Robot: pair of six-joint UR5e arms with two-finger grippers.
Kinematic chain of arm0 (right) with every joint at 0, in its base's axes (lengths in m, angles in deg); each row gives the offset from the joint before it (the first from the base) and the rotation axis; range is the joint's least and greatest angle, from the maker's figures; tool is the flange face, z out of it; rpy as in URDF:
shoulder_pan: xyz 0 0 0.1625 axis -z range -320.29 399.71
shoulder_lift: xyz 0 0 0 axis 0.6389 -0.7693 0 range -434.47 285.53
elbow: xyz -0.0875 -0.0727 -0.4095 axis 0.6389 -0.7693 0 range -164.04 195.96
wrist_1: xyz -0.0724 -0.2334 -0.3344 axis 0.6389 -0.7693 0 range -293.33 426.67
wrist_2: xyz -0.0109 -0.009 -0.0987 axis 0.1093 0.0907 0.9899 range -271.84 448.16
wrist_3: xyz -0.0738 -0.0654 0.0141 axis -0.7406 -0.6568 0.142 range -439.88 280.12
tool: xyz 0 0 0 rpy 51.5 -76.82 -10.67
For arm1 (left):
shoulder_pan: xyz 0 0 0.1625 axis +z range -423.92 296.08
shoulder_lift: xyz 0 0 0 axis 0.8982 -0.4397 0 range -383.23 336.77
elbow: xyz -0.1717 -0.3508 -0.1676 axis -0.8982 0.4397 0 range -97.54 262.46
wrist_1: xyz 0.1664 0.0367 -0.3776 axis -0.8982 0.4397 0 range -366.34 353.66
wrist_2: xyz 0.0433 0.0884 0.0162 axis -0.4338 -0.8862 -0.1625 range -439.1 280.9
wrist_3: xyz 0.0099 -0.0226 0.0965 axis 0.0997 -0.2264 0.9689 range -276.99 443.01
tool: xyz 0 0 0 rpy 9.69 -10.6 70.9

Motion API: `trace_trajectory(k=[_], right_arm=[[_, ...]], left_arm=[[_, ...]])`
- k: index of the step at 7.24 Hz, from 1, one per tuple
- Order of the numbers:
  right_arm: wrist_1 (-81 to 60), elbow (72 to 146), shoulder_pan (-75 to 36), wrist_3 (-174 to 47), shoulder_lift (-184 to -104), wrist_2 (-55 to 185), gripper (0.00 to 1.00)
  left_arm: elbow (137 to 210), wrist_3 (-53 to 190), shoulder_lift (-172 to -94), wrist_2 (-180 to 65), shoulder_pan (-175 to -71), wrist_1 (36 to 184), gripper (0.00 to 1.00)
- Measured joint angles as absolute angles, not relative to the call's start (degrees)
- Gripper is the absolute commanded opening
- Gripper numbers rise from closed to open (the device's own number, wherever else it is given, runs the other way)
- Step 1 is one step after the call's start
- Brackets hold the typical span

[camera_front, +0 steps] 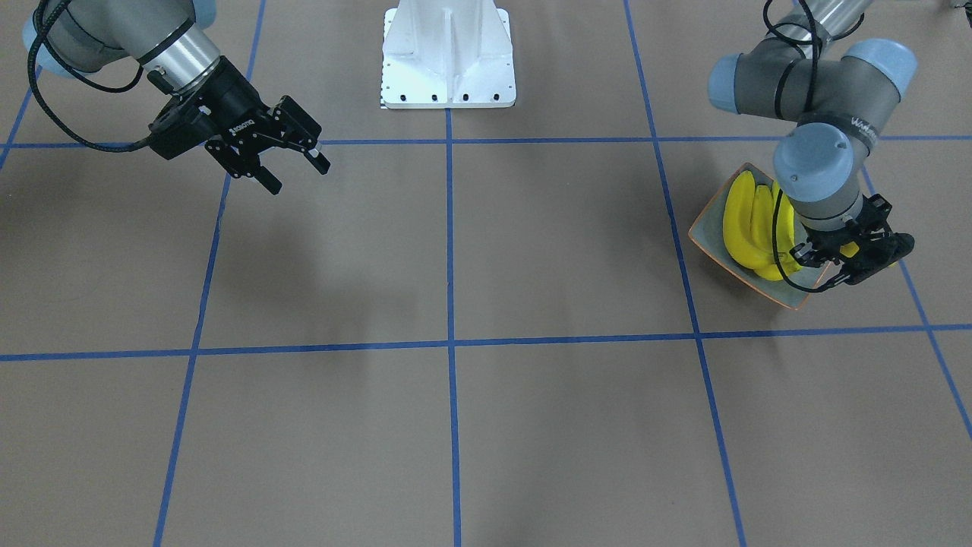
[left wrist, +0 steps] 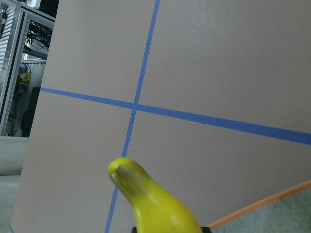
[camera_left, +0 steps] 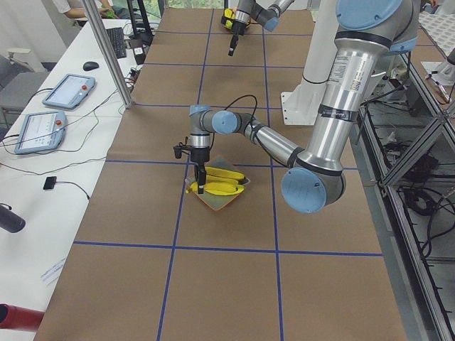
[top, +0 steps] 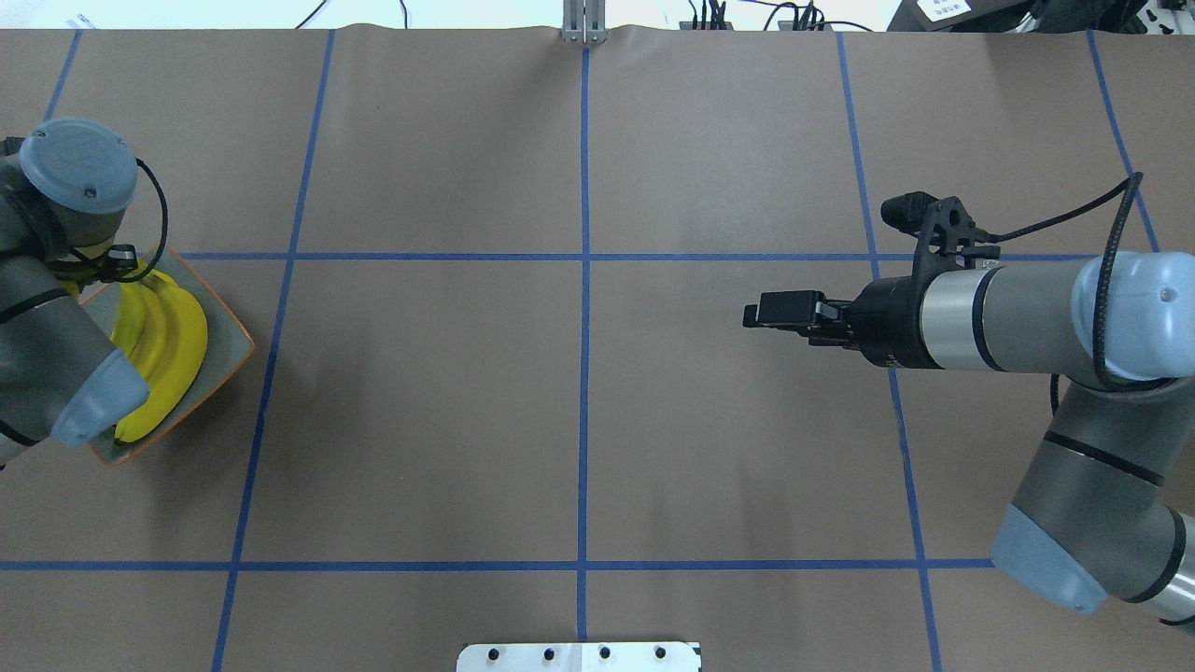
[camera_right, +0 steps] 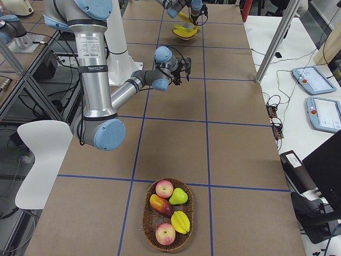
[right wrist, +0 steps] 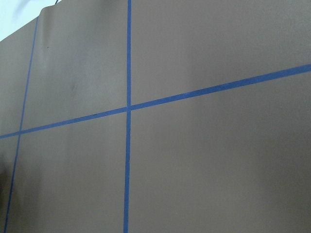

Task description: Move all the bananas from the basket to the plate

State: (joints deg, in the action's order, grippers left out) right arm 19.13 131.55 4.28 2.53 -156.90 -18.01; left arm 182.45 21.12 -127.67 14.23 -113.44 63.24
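The grey-green plate [camera_front: 706, 229] with an orange rim sits at the table's left end and holds yellow bananas [camera_front: 740, 224] side by side; they also show in the overhead view [top: 173, 341]. My left gripper [camera_front: 852, 257] points down over the plate's outer edge and is shut on a banana [left wrist: 155, 204], whose yellow end fills the bottom of the left wrist view. My right gripper [camera_front: 296, 173] is open and empty, held above bare table far from the plate.
A wicker basket [camera_right: 144, 218] at the table's right end holds apples, a pear and another yellow fruit, with no bananas visible in it. The white robot base [camera_front: 448, 57] stands at the table's near middle. Blue tape lines cross the brown table.
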Motion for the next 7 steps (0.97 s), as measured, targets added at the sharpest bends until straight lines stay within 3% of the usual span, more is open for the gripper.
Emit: trace_trajectory(k=[4, 5, 6, 7], right_arm=[[19.13, 131.86, 4.35, 2.56, -156.83, -17.92, 1.00], [19.13, 131.89, 4.40, 2.56, -156.83, -17.92, 1.00], [19.13, 131.89, 4.43, 2.56, -156.83, -17.92, 1.00], [19.13, 131.89, 4.45, 2.56, -156.83, -17.92, 1.00]], left_arm=[[180.74, 18.42, -125.33, 14.50, -113.20, 69.63, 0.04], [180.77, 18.71, -125.25, 14.72, -113.19, 69.95, 0.79], [180.83, 19.19, -125.18, 15.03, -113.19, 70.09, 1.00], [180.97, 19.93, -125.18, 15.20, -113.21, 70.14, 1.00]])
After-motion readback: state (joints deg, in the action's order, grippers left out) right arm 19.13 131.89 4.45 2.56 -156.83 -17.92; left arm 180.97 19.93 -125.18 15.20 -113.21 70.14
